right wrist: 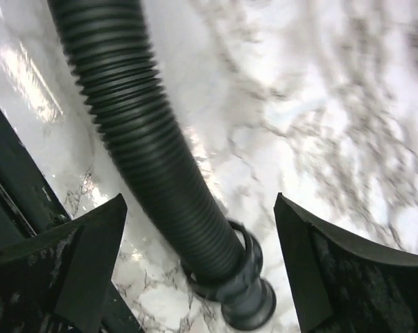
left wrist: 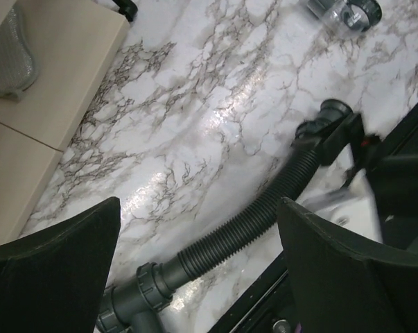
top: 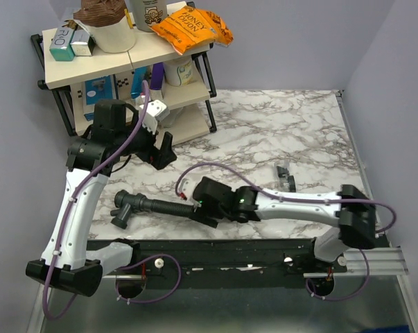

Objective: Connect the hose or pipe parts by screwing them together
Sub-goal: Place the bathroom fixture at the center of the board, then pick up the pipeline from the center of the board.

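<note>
View from above: a marble-patterned bench (top: 278, 132) with two white and black robot arms mounted at its near edge. A black ribbed hose (top: 168, 207) lies on the bench close to that edge, left of centre, running left to right. Its left end meets a dark grey branched pipe fitting (top: 125, 207) at a collar. Whether the joint is screwed tight cannot be told.

The right arm reaches leftward, low across the bench. The right pincer (top: 191, 198) is at the hose's right end. In the right wrist view, its two fingers (right wrist: 70, 263) stand wide apart on either side of the hose, with bare marble showing between each finger and the hose. The hose's collar end (right wrist: 247, 295) rests on the bench between them, gripped by nothing.

The left arm is raised, and the left pincer (top: 163, 149) hangs above the bench beside a shelf rack (top: 91, 55) at the far left corner. Its fingers (left wrist: 56, 257) are spread wide and hold nothing. Its camera looks down on the hose and fitting below.

A small grey part with a black ring (top: 285, 177) lies alone on the bench, well apart from the hose, toward the right. The rack holds boxes, a cup and an orange snack bag (top: 195, 28).
</note>
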`<move>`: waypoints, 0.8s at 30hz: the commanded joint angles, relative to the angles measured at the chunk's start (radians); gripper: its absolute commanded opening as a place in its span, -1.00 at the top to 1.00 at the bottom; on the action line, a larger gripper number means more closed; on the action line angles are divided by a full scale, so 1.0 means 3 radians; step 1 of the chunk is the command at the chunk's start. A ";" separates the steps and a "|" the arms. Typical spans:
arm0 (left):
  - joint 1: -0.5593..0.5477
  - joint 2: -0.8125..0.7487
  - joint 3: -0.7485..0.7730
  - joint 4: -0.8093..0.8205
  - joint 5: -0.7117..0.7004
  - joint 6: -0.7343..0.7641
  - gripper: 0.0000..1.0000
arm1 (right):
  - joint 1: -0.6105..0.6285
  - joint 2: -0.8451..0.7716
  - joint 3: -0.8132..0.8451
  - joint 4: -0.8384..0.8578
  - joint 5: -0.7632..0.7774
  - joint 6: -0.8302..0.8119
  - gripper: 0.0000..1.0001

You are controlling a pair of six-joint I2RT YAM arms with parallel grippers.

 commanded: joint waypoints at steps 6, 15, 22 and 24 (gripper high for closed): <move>-0.0705 -0.0029 -0.0204 -0.0508 0.0540 0.1123 -0.98 | -0.0032 -0.1939 -0.0364 -0.0578 0.0633 0.1452 -0.99; -0.2011 0.0344 -0.0849 0.0146 -0.0216 0.0991 -0.97 | -0.0088 -0.3597 -0.0522 -0.1340 0.1619 0.2747 -0.99; -0.2308 0.1080 -0.0308 0.0141 -0.0518 0.0981 -0.84 | -0.0099 -0.3572 -0.0660 -0.1427 0.1677 0.2921 -0.99; -0.2364 0.1284 -0.0246 0.0213 -0.0523 0.0986 -0.85 | -0.0292 -0.3394 -0.0706 -0.1433 0.1469 0.2947 -0.99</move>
